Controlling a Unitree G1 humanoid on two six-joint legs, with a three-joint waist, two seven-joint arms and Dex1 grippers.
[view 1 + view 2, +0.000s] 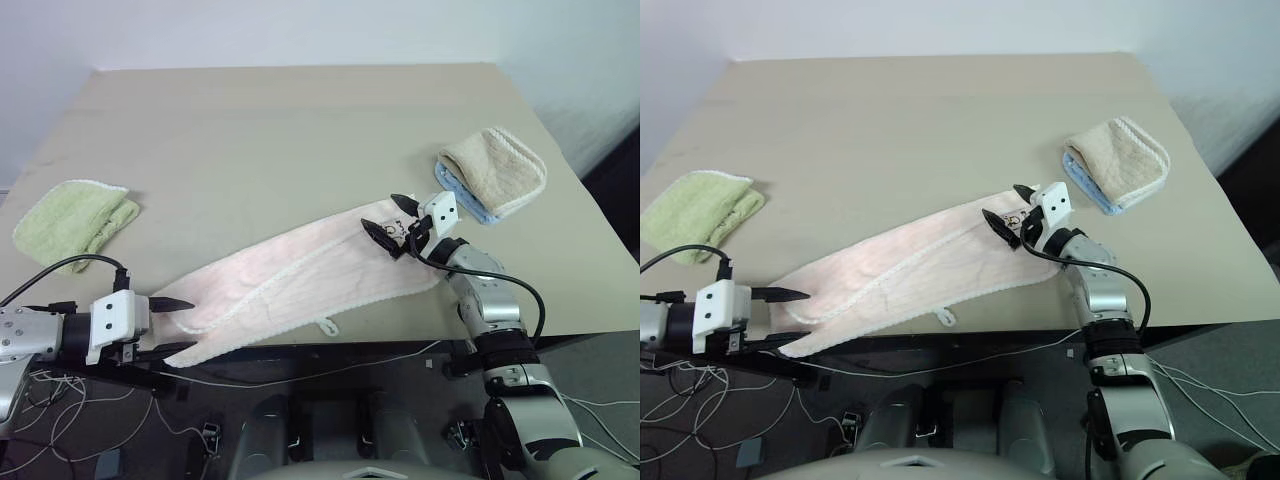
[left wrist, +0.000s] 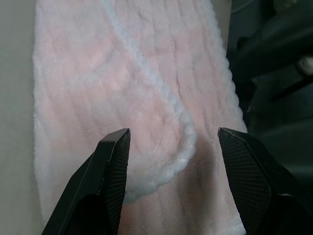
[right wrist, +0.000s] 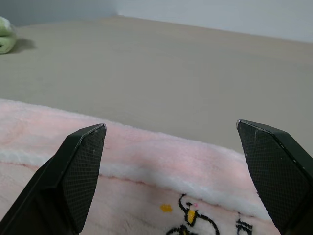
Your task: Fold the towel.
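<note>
Lying diagonally on desk (image 1: 300,120): towel (image 1: 300,275) | left tool (image 1: 172,312) spread at 8 o'clock end | right tool (image 1: 392,220) spread at 2 o'clock end, nothing pinched.

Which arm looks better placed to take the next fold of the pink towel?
Probably the left. The right tool hangs open directly over the towel at its far end by the embroidered mark, while the left tool, also open, sits at the table's edge with its fingers around the near end.

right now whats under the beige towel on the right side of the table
A blue cloth lies under the beige towel, its edge showing along the side nearer the pink towel. How far it reaches beneath is covered.
</note>
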